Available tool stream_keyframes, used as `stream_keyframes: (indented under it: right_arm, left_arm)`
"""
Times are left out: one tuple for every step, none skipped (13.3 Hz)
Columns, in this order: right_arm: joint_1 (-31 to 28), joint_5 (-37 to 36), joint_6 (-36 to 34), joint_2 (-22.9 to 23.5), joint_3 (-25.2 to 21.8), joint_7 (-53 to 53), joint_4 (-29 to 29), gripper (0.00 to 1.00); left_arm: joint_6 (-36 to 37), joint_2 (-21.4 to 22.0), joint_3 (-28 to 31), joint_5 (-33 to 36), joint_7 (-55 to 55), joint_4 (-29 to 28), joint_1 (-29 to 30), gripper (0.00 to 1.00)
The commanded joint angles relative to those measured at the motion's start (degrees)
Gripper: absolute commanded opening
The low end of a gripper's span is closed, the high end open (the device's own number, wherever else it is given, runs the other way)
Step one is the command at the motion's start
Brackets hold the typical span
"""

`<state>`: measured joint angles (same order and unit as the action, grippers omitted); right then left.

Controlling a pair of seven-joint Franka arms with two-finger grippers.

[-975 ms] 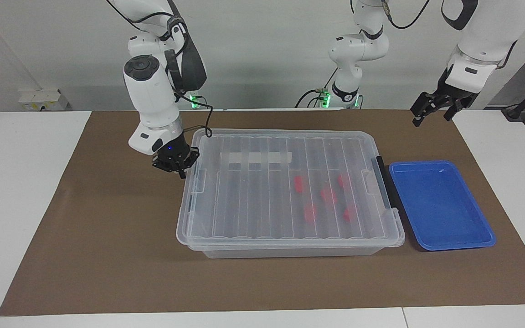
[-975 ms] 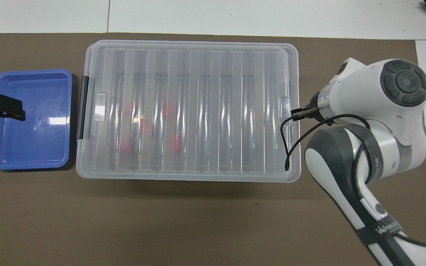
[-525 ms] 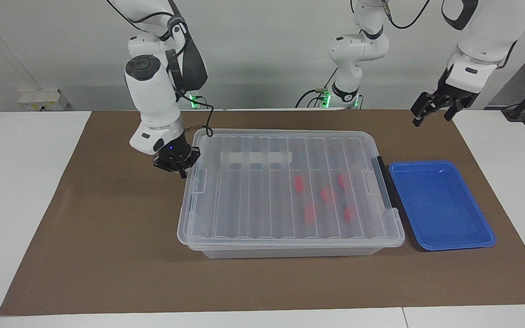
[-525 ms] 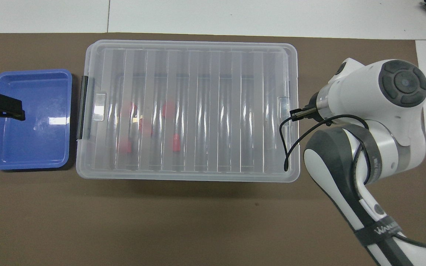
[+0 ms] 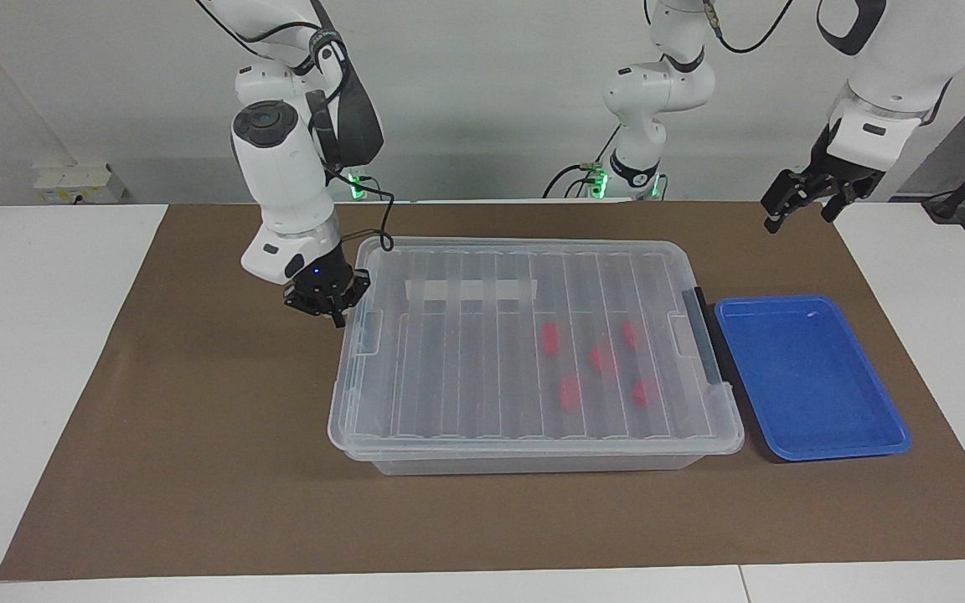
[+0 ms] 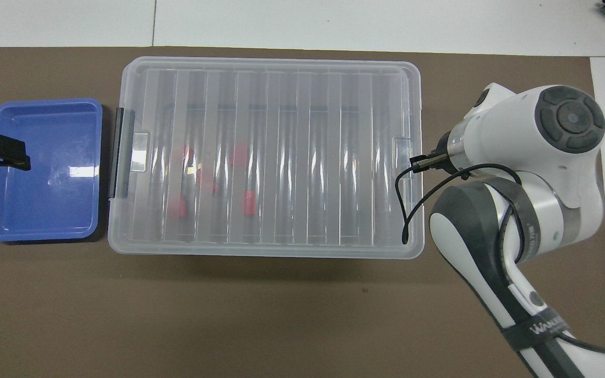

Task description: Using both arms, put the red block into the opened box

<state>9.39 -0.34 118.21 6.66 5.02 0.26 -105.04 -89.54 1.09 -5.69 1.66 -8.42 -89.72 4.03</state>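
Note:
The box (image 5: 533, 463) stands mid-table with its ribbed clear lid (image 5: 449, 360) lying on it. Several red blocks (image 5: 569, 392) show through the lid (image 6: 308, 157), inside the box toward the left arm's end; in the overhead view one red block (image 6: 250, 203) lies nearest the robots. My right gripper (image 5: 336, 316) is shut and low at the lid's edge at the right arm's end, beside the latch tab; it holds nothing I can see. My left gripper (image 5: 799, 219) hangs open and empty, high over the mat by the blue tray.
An empty blue tray (image 5: 809, 377) lies beside the box at the left arm's end, next to the box's black bar (image 5: 704, 335). A white strip (image 5: 470, 291) shows through the lid. A brown mat (image 5: 198, 435) covers the table.
The right gripper has nudged toward the box, and the lid's edge at that end has slid slightly toward the left arm's end. The left gripper has shifted a little away from the box.

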Motion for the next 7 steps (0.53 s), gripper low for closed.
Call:
stream_keyframes:
  right_arm:
    - [-0.16,1.31,-0.17,-0.86,0.34,-0.97,-0.34,0.00]
    - [-0.25,1.31,-0.26,-1.12,0.34,-0.88,-0.34,0.00]
    - [-0.34,1.40,-0.52,-1.39,0.25,-0.79,-0.34,0.00]
    - [-0.77,1.40,-1.31,-2.00,0.25,0.17,-0.34,0.00]
    - [-1.13,1.40,-2.19,-2.70,0.16,2.35,-0.34,0.00]
    - [-1.13,1.31,-3.41,-3.32,-0.10,4.29,-0.43,0.00]
    - [-1.56,0.53,-4.64,-3.93,-0.27,5.87,-0.43,0.00]
  left_arm:
    - [-0.37,1.37,0.15,-0.34,0.34,-1.60,0.28,1.00]
    - [-0.37,1.37,0.24,-0.34,0.34,-1.51,0.28,1.00]
    - [-0.37,1.37,0.15,-0.34,0.42,-1.51,0.28,1.00]
    - [-0.37,1.37,0.15,-0.34,0.42,-1.51,0.28,1.00]
    - [-0.37,1.37,0.15,-0.34,0.42,-1.51,0.28,1.00]
    - [-0.37,1.37,0.15,-0.34,0.42,-1.51,0.28,1.00]
    - [-0.37,1.37,0.15,-0.34,0.34,-1.51,0.28,1.00]
